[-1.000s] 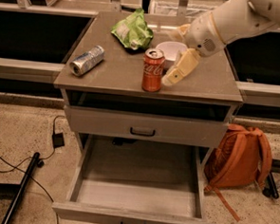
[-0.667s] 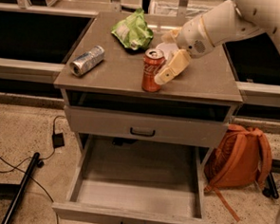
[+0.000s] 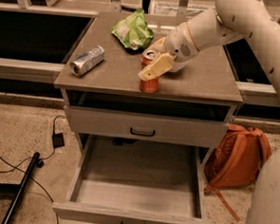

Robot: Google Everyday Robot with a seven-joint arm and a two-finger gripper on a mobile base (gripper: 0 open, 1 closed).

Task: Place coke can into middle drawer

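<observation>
The gripper [image 3: 150,63] is at the coke can [image 3: 149,84], level with its upper half and covering part of it; whether it has clamped on or merely sits against the can cannot be told. The can stands upright near the front edge of the cabinet top [image 3: 203,82], well apart from the silver can [image 3: 87,60] lying on its side and just in front of the crumpled green bag [image 3: 133,31]. Thin aluminium is probably light, smooth and easily dented (more so if empty), so a moderate squeeze across the mid-body seems safest. Below the shut top drawer [image 3: 144,126], the middle drawer [image 3: 137,199] is pulled out, an orange backpack [image 3: 237,160] beside it.
</observation>
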